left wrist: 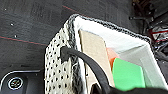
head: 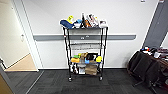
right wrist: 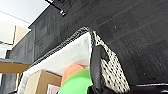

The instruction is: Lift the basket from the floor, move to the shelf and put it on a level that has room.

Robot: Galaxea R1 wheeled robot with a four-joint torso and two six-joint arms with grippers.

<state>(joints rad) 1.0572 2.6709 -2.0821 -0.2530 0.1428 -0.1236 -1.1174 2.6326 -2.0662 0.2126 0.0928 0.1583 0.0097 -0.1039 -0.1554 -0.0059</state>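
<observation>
The woven basket is hanging above the carpet by its dark handles; both grippers are clamped on them. Keeping it level while facing the wire rack's bare second tier seems wise

Dark carpet floor bearing a black wire shelf against the wall; top and lower tiers cluttered, second level bare.

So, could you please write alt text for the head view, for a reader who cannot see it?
A tall black wire shelf on caster wheels stands against a white wall on dark carpet floor. Its top tier is crowded with books and toys, the level below holds nothing, and the two lower tiers carry small items and a brown box. A doorway opens at left; dark chairs stand at right.
</observation>
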